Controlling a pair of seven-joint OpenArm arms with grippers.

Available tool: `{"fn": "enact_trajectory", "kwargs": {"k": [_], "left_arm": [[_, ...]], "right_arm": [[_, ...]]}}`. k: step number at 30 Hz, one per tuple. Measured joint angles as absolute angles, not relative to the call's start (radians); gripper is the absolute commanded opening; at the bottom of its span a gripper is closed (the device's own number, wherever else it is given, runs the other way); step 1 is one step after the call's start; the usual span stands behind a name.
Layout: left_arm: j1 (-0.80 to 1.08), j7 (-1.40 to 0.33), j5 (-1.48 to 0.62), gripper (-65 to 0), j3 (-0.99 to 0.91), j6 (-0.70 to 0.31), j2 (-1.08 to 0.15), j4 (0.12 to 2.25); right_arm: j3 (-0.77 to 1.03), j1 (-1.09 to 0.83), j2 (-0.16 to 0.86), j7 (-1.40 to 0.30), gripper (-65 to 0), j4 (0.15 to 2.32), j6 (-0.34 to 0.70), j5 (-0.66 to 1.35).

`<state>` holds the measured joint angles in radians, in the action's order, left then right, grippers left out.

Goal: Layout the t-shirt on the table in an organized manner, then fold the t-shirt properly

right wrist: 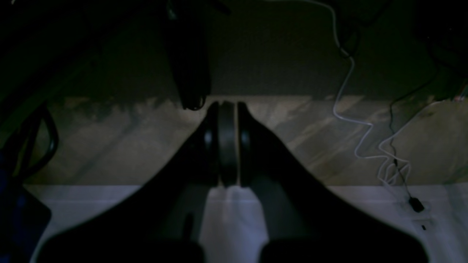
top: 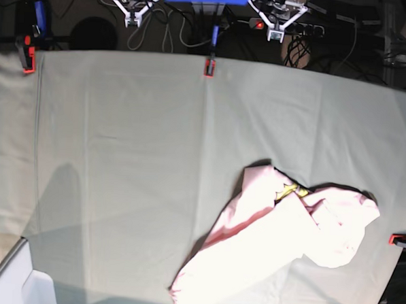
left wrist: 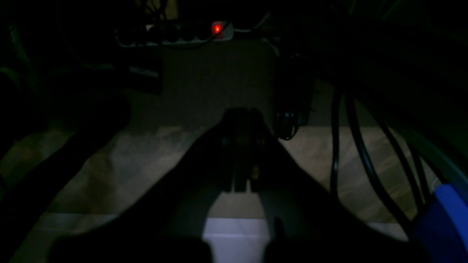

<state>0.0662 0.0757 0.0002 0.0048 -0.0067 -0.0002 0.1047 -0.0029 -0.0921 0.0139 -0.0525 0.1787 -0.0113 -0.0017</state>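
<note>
Base view: my left gripper (top: 275, 34) and right gripper (top: 133, 20) hang parked beyond the table (top: 121, 154), both closed, empty. Wrist views are dim; the t-shirt (top: 280, 244) lies crumpled.

Black curved end effector (right wrist: 228, 146) fingers

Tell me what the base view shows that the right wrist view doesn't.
Only the base view shows the t-shirt, crumpled on the table, and the red clamps at its edges. Only the right wrist view shows the right gripper shut on nothing, above a dim floor with a white cable. Both share only the parked right arm, back from the table.
</note>
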Motion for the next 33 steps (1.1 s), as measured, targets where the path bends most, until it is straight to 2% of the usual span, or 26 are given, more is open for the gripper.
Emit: {"fn": "enact_trajectory", "kwargs": {"k": [23,33], "left_arm": [[0.067,0.075,0.000,-65.0,0.005,-0.007,0.000,0.105],[0.081,0.075,-0.001,-65.0,0.004,-0.007,0.000,0.108]], "right_arm": [[-0.003,-0.092,0.014,-0.052,-65.0,0.179,-0.011,-0.002],[-0.003,-0.154,0.014,-0.056,-65.0,0.291,-0.011,0.001]]}}
